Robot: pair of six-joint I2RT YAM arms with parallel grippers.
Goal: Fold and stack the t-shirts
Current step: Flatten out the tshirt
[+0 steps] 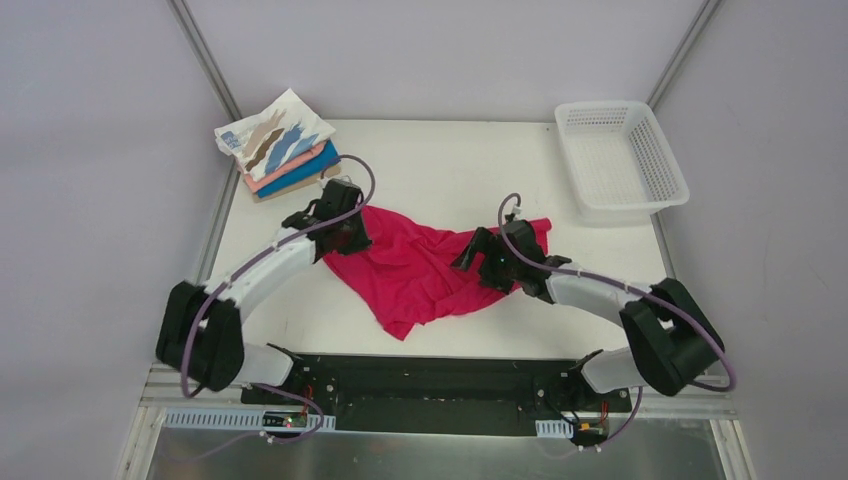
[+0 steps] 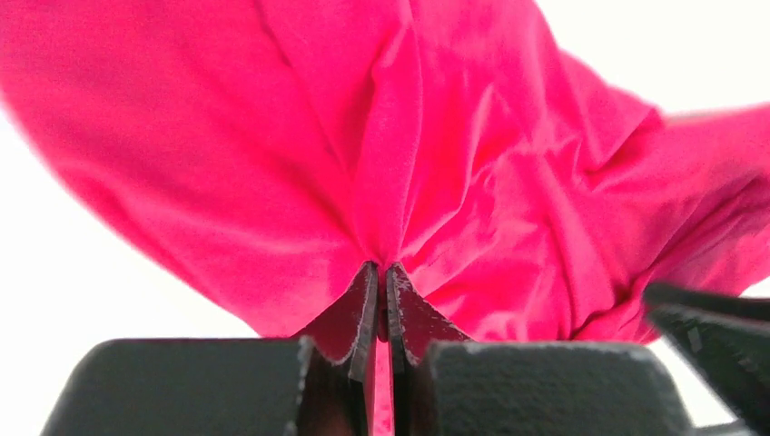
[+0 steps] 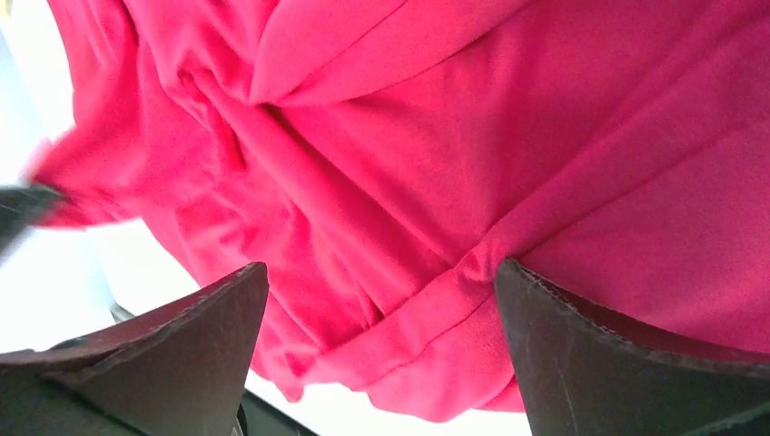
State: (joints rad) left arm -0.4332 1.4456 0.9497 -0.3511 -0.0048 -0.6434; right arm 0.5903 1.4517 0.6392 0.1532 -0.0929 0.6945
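Note:
A crimson-pink t-shirt (image 1: 415, 270) lies crumpled in the middle of the white table (image 1: 450, 165). My left gripper (image 1: 352, 232) is shut on a fold in the shirt's left part; in the left wrist view the cloth (image 2: 436, 163) fans out from the pinched jaws of my left gripper (image 2: 381, 271). My right gripper (image 1: 478, 262) is open over the shirt's right part; in the right wrist view a rolled hem (image 3: 436, 318) lies between the spread fingers (image 3: 563, 354) of my right gripper (image 3: 381, 282). A folded stack topped by the white shirt with tan and blue streaks (image 1: 275, 135) sits at the far left corner.
A white plastic mesh basket (image 1: 620, 158) stands at the far right corner of the table. Salmon, blue and tan folded shirts (image 1: 298, 172) lie under the white one. A metal rail (image 1: 430, 390) runs along the near edge by the arm bases.

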